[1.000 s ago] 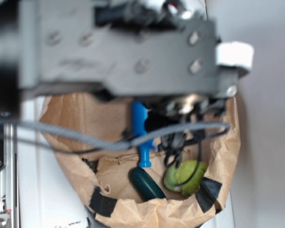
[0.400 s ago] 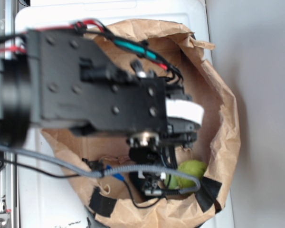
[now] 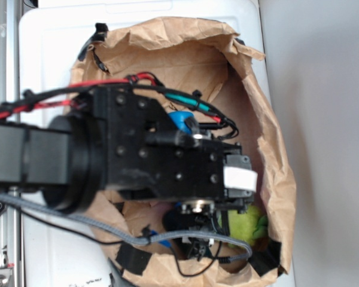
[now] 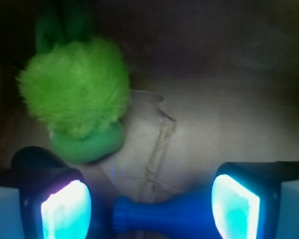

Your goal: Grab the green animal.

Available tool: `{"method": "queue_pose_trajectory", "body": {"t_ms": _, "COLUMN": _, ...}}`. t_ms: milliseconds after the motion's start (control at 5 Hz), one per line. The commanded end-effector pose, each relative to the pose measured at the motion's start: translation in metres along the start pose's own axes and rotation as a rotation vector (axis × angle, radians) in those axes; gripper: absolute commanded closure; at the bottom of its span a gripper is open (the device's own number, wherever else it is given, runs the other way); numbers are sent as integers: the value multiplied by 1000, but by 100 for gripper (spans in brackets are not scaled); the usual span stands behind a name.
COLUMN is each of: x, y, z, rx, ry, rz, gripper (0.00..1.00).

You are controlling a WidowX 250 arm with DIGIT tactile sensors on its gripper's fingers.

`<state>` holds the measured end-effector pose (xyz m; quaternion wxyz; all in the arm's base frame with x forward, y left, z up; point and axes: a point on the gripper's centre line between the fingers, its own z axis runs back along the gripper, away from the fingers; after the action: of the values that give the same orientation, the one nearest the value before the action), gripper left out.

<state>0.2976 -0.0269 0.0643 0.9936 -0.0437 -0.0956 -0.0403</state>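
Note:
The green animal [image 4: 74, 94] is a fuzzy lime plush lump lying on the brown paper floor of the bag, up and left of my gripper [image 4: 150, 209] in the wrist view. My gripper is open, its two glowing pads [image 4: 65, 211] spread wide, and the plush sits beyond the left one without touching it. A blue bottle's neck [image 4: 159, 216] lies crosswise between the pads. In the exterior view the green animal [image 3: 249, 224] peeks out at the bag's lower right, beside the arm's black wrist block [image 3: 167, 167], which hides the fingers.
The crumpled brown paper bag [image 3: 275, 149] walls the space in on all sides, with black tape [image 3: 131, 258] on its near rim. A dark rounded shape [image 4: 32, 157] lies just behind the left finger. Grey cable [image 3: 78, 212] loops below the arm.
The arm has swept from the top of the exterior view down into the bag, now covering most of the blue bottle. The green animal sits slightly further right beside the wrist.

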Motion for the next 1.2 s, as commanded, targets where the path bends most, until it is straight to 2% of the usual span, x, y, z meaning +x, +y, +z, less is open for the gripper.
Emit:
{"method": "queue_pose_trajectory", "body": {"t_ms": 0, "x": 11, "y": -7, "z": 20, "rx": -245, "ry": -163, "rz": -10, "gripper": 0}}
{"method": "queue_pose_trajectory", "body": {"t_ms": 200, "x": 38, "y": -9, "z": 2, "rx": -199, "ry": -222, "rz": -5, "gripper": 0}}
{"method": "queue_pose_trajectory", "body": {"t_ms": 400, "x": 48, "y": -16, "z": -13, "rx": -187, "ry": -253, "rz": -9, "gripper": 0}}
{"method": "queue_pose_trajectory", "body": {"t_ms": 600, "x": 53, "y": -22, "z": -23, "rx": -161, "ry": -252, "rz": -22, "gripper": 0}}
{"method": "queue_pose_trajectory", "body": {"t_ms": 800, "x": 56, "y": -19, "z": -15, "rx": -206, "ry": -195, "rz": -7, "gripper": 100}}
{"method": "queue_pose_trajectory", "body": {"t_ms": 1000, "x": 47, "y": -11, "z": 18, "rx": -202, "ry": -162, "rz": -1, "gripper": 100}}
